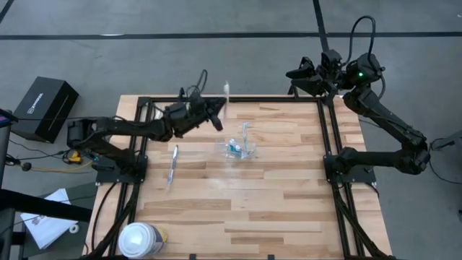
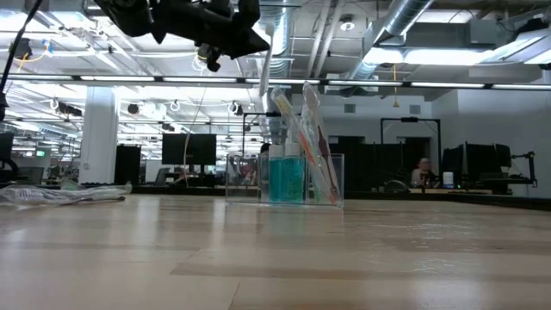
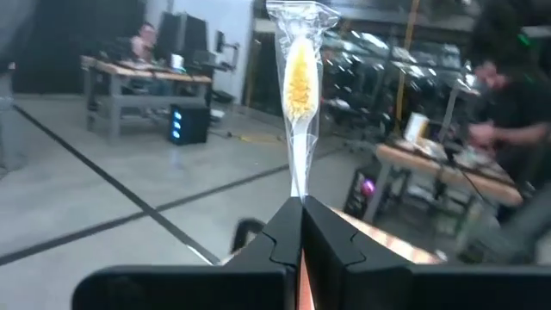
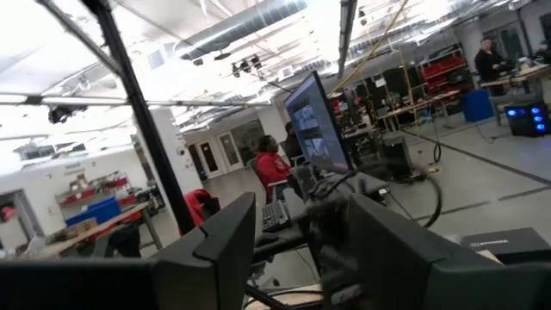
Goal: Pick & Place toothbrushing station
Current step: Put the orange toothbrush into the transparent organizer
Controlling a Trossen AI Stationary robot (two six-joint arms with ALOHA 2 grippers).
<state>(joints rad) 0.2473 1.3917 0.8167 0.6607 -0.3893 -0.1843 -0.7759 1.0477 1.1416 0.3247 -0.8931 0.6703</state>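
A pale wood worktop (image 1: 238, 195), striped in lighter and darker planks, was framed in black. Both arms and the left tool (image 3: 300, 226) were dark, almost black. A yellow-bristled toothbrush (image 3: 300, 77) in clear wrapping was seen between the left tool's fingers. Teal-blue contents and a pink-toned brush were shown in the clear cup (image 2: 285, 177). A bluish-clear toothbrush (image 1: 172, 165) was seen on the wood, and a white canister (image 1: 140, 239) at the worktop's edge.

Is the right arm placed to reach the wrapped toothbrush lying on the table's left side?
Probably not: the right gripper sits parked off the far right corner, and the toothbrush lies across the table, near the left arm's base.
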